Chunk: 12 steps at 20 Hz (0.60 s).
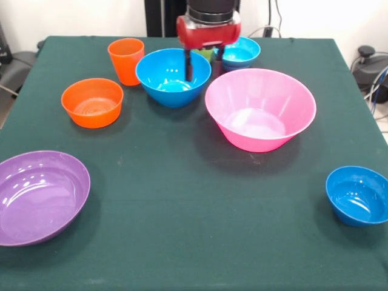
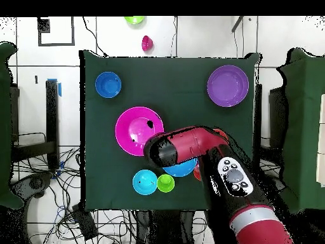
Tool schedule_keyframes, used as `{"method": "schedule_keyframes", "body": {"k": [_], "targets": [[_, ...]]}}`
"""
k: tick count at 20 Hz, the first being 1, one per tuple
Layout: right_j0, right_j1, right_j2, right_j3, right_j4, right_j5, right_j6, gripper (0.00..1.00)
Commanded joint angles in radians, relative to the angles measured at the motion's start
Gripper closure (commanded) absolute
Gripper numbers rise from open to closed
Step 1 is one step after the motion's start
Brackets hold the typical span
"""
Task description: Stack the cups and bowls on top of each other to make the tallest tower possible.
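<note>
My gripper (image 1: pixel 204 64) hangs at the far side of the table, open. One finger (image 1: pixel 189 66) is above the medium blue bowl (image 1: pixel 173 77) and the other is outside its right rim. The lime green cup (image 1: pixel 206 54) shows only as a sliver behind the gripper; it stands free in the overhead view (image 2: pixel 165 183). The orange cup (image 1: pixel 126 60) stands left of the blue bowl. The cyan bowl (image 1: pixel 240 51), the pink bowl (image 1: pixel 260 109), the orange bowl (image 1: pixel 92 102), the purple bowl (image 1: pixel 39 197) and the dark blue bowl (image 1: pixel 357 195) each stand alone. Nothing is stacked.
In the overhead view my arm (image 2: pixel 190 146) covers the blue bowl (image 2: pixel 183 169) and the orange pieces. A green bowl (image 2: pixel 134 20) and a small pink object (image 2: pixel 146 43) lie on the floor beyond the green table (image 1: pixel 182 242).
</note>
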Motion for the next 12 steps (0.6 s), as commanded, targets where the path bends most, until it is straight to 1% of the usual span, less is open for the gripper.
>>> {"method": "schedule_keyframes", "body": {"k": [1,3,5,7,9,10,12], "targets": [[0.053,0.031,-0.190,-0.005,0.083,-0.092,0.383,0.00],[0.060,0.031,-0.221,-0.014,0.092,-0.096,0.402,0.00],[0.051,0.030,-0.239,-0.017,0.107,-0.091,0.412,0.00],[0.055,0.030,-0.270,-0.024,0.114,-0.092,0.450,0.00],[0.043,0.029,-0.281,-0.030,0.116,-0.094,0.461,0.00],[0.033,0.016,-0.285,-0.018,0.106,-0.101,0.456,0.00],[0.017,-0.026,-0.287,-0.010,0.119,-0.045,0.443,0.00]]}}
